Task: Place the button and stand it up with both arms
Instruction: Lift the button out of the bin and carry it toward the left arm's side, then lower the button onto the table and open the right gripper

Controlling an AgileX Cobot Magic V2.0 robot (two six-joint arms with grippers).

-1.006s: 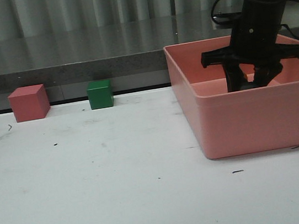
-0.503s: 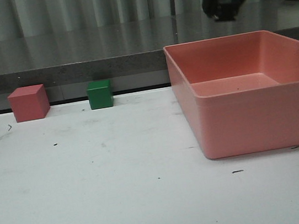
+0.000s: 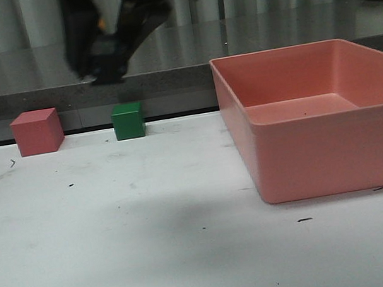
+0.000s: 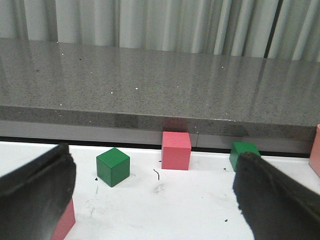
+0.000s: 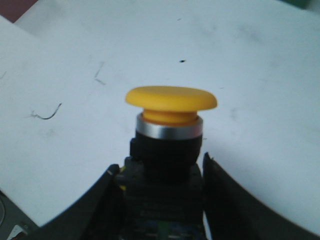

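Right tool (image 3: 105,63) swung left off the bin (image 3: 308,163), seemingly raised, clamping button (image 5: 170,130)

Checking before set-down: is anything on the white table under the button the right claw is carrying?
Nothing visible. The right claw grips the button over bare table; only small dark scuffs show there.

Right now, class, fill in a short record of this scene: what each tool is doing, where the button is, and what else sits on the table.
right tool: shut on the button, gripping its black body, yellow cap pointing away from the fingers
right arm: blurred, high above the table's left half
left tool: open, holding nothing
bin: pink, on the right, nothing visible inside
cubes: pink cube and green cube along the table's far edge, another of each farther left
table: white, scuffed
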